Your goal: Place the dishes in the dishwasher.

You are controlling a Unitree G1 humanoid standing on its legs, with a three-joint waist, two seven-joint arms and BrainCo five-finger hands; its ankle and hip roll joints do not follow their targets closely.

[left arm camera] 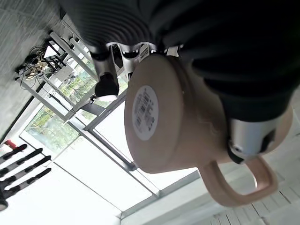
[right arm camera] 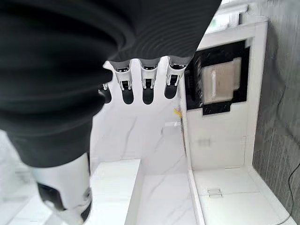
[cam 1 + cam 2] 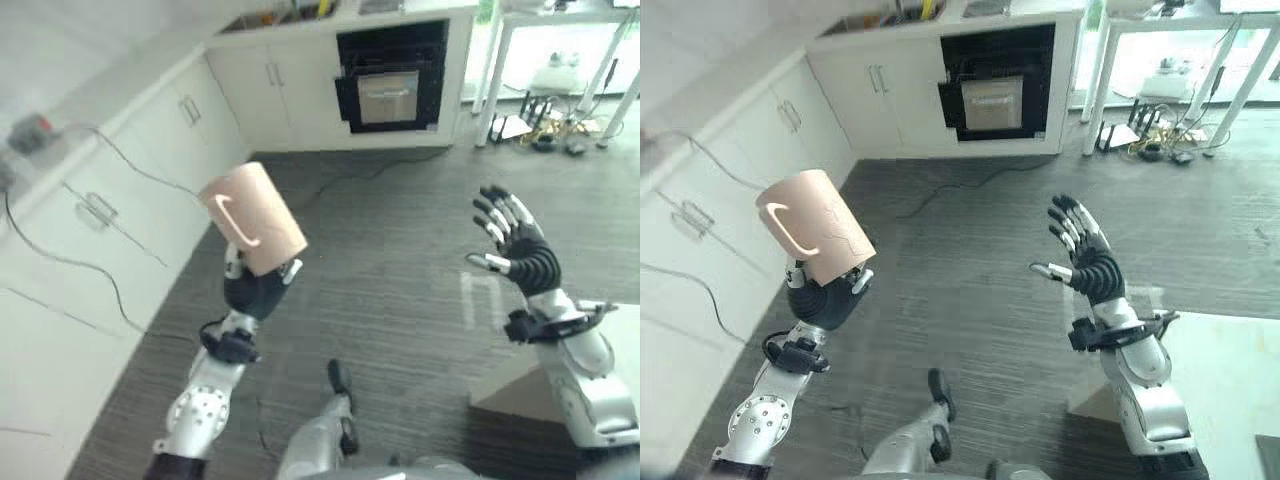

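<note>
- Nearest the robot, on its left side, the left robot hand [image 3: 258,290] is raised above the dark striped floor [image 3: 400,240] and is closed around a pale pink mug [image 3: 252,218].
- Seen from the left wrist, the mug [image 1: 183,122] lies tilted in the grasp, its base with a round label facing the camera, its loop handle sticking out clear of the thumb that presses on its side.
- From the head, the mug's handle faces the white cabinets [image 3: 120,190] running along the robot's left.
- On the robot's right, the right robot hand [image 3: 515,245] is held up with fingers spread and straight, holding nothing, well apart from the mug.
- Farther off, at the end of the floor, a built-in dishwasher [image 3: 390,80] with a black surround sits in a white cabinet run; its door looks partly open.
- Beyond it to the right stand the white legs of a table [image 3: 500,70].
</note>
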